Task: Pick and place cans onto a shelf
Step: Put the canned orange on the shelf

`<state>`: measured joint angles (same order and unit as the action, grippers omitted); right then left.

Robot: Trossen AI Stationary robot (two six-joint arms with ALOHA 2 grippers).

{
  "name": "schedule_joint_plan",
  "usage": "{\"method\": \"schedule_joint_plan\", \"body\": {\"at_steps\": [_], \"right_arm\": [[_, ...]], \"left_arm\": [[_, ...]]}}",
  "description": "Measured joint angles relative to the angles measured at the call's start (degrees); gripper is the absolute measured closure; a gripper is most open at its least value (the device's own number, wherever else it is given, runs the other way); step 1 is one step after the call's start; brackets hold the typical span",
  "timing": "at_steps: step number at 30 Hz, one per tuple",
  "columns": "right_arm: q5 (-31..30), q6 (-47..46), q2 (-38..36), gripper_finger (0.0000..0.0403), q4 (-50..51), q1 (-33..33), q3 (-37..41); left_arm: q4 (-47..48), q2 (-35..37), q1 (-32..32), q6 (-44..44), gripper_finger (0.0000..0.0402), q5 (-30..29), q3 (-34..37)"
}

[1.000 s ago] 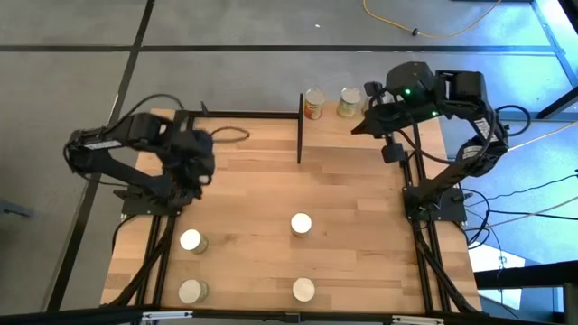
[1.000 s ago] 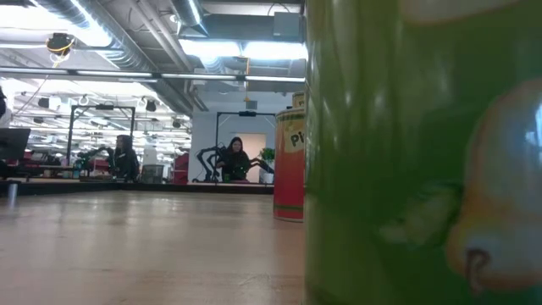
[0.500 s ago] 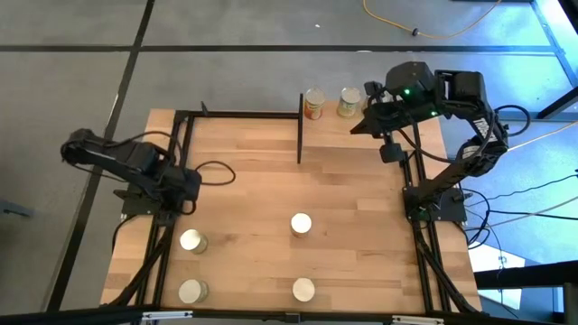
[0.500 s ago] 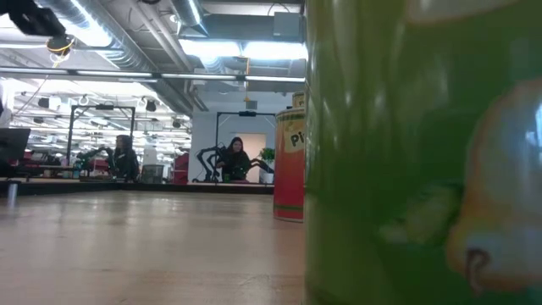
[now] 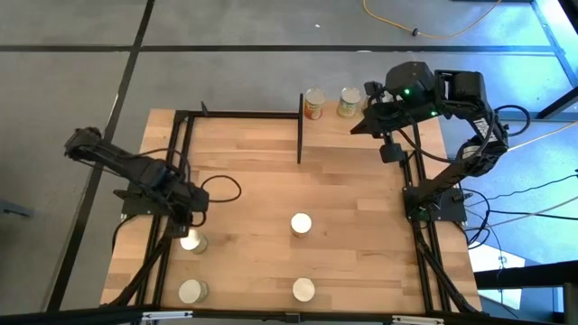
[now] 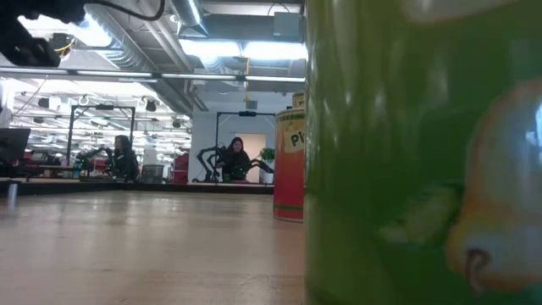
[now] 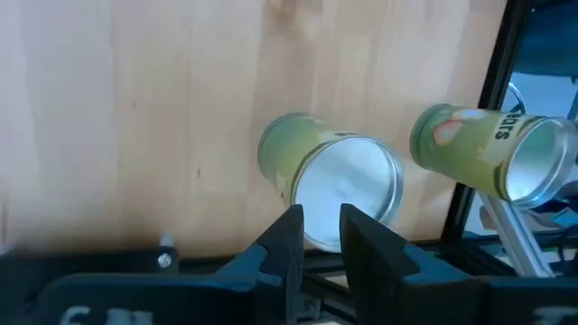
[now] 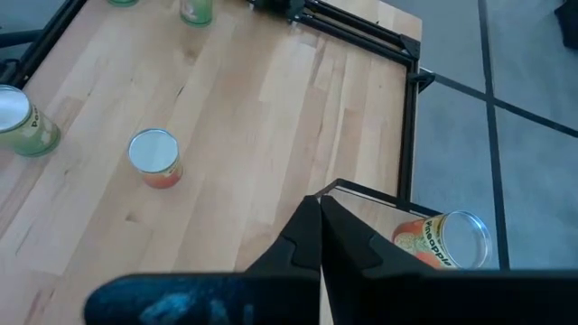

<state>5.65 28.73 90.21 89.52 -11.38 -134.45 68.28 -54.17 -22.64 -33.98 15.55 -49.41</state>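
left pincer (image 7: 318, 236) nearly closed, empty, above green can (image 7: 330, 179) | right pincer (image 8: 321, 226) clenched by shelf (image 5: 361, 126) | risk: narrow jaws strike lid, tip can

**Two dark arms**

Both arms are matte black, built of boxy jointed links. The left arm (image 5: 126, 167) trails a looping black cable; the right arm (image 5: 452, 108) shows a green indicator light (small, glowing). Fingers (image 7: 287, 244) are dark, angular, tapered.

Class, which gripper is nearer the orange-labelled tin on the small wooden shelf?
Right: the right gripper hovers beside the orange-labelled tin; the left gripper is far across the table.
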Motion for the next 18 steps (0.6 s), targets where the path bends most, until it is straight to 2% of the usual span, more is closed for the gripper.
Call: {"method": "schedule_joint_plan", "body": {"at_steps": [14, 18], "right_arm": [[-0.02, 0.23, 0.0, 0.0402, 0.02, -0.01, 0.0], [-0.02, 0.24, 0.0, 0.0402, 0.0, -0.02, 0.0]], "left_arm": [[-6.77, -0.02, -5.84, -2.08, 0.0333, -1.11, 7.01], [-6.75, -0.02, -6.99, -2.14, 0.0333, -3.21, 7.83]]}}
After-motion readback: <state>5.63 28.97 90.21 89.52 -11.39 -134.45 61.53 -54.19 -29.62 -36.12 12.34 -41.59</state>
